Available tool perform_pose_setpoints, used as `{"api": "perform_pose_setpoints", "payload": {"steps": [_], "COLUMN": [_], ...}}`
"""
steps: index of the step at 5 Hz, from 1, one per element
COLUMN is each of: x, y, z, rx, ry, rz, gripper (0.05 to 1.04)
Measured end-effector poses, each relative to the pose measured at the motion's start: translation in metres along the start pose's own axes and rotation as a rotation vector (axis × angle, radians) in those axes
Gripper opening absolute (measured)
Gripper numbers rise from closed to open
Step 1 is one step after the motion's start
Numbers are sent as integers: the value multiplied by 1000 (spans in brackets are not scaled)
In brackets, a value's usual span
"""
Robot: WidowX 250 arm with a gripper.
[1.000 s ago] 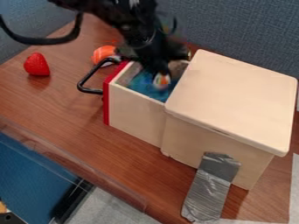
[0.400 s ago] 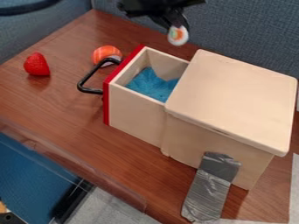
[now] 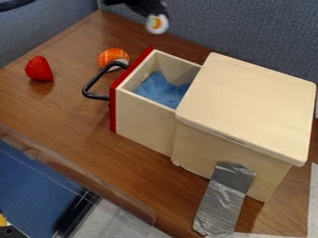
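Gripper [image 3: 155, 11] clamped on the sushi roll [image 3: 157, 24], white with an orange centre. Both up above the drawer [image 3: 144, 116], toward the top edge of the view, roll clear of it. Drawer is out of the box [image 3: 248, 104], blue cloth [image 3: 162, 90] inside, black handle [image 3: 91, 88] on its red front. Orange-and-white toy [image 3: 112, 58] on the table [image 3: 74, 121] just beside the drawer, near that handle. Strawberry [image 3: 39, 69] farther left of the drawer, well apart. Grey tape [image 3: 225, 200] on the box, right of and below the drawer in view.
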State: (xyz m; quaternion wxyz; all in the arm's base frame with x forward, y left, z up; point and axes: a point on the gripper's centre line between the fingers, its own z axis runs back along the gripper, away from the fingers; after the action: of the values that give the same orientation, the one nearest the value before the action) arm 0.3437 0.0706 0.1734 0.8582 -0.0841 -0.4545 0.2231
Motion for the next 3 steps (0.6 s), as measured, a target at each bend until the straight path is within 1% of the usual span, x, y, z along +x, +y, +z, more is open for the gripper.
{"api": "perform_pose_setpoints", "payload": {"steps": [1,3], "x": [12,33], "y": [29,70], "z": [-11,-41], "rx": [56,163], "ry": [-5,-30], "rz": [48,63], "gripper": [68,68]}}
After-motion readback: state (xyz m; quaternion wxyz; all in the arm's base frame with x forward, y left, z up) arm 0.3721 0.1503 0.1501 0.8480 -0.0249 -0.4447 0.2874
